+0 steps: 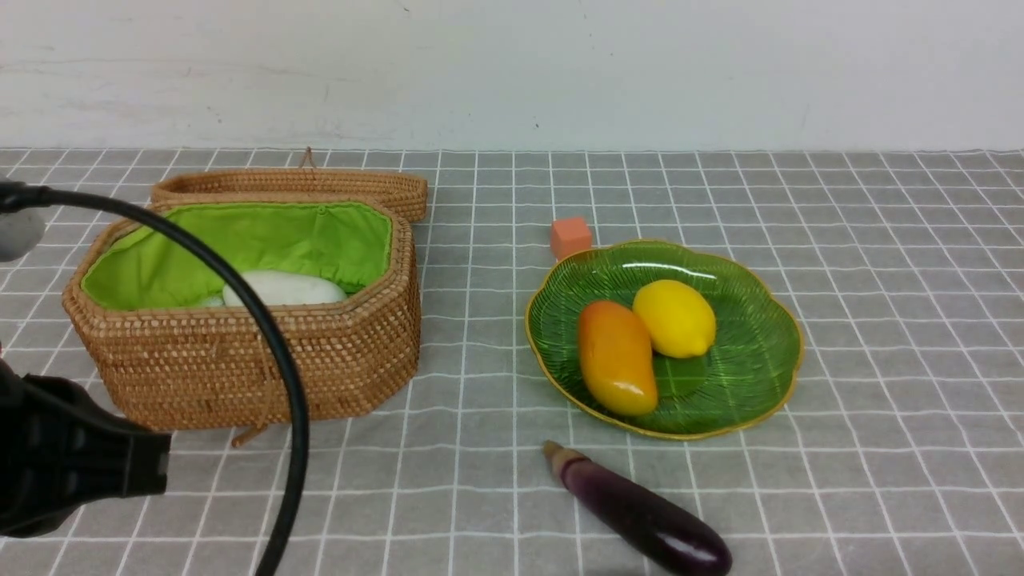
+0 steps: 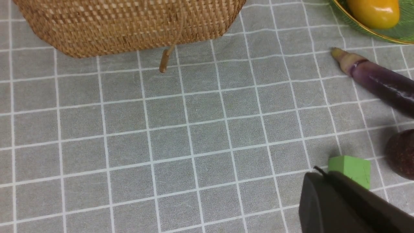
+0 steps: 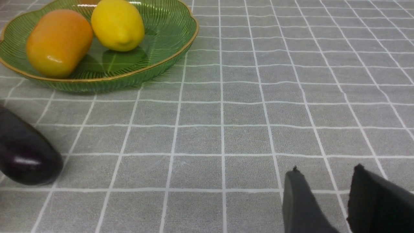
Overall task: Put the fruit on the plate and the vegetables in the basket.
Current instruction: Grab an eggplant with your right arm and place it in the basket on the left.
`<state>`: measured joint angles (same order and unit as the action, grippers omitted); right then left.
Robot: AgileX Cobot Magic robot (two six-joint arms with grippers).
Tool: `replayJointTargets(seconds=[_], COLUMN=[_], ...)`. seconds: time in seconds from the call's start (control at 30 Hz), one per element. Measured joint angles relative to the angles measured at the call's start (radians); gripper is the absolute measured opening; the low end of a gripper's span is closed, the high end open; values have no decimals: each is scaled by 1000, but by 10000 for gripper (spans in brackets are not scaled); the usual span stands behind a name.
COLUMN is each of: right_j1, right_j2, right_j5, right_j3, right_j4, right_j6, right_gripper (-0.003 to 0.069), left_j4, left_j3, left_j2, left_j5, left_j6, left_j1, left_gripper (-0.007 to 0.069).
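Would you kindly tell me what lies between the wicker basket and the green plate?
Nothing but bare checked tablecloth; the front view shows it between the basket and the plate.

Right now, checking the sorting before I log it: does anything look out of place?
Yes. The eggplant lies on the cloth in front of the plate, not in the basket, and a dark maroon fruit sits off the plate beside a green cube.
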<state>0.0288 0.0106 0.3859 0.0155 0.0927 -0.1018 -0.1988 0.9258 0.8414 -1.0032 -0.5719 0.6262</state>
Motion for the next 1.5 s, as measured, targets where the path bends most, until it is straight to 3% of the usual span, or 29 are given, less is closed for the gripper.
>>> replayJointTargets(seconds=[0.6,0.77,0.97,1.1,1.23,1.4,1.5], right_j1=[0,0,0,0,0,0,0], right_j2=[0,0,0,0,1,1,1], right_j5=[0,0,0,0,0,0,0], right_j3=[0,0,0,0,0,0,0], right_j4=[0,0,0,0,0,0,0], right_j6=[0,0,0,0,0,0,0], right_gripper=[240,240,240,240,240,240,240], left_j4=[-58,-130,-131,-114,-95,-81,-65], left_j3=[-11,-62,-355,-550,-806,-944,-952], left_j2=[-95,-238,-585,-744,-851,-851,-851], left_j5=[1,77,447,586,682,704,676], left_j6=[1,35,203,226,126,-27,-16], left_j1=[-3,-112,-373,-459,-565,-576,-576], left_gripper=[-8,-3,1,4,8,13,17])
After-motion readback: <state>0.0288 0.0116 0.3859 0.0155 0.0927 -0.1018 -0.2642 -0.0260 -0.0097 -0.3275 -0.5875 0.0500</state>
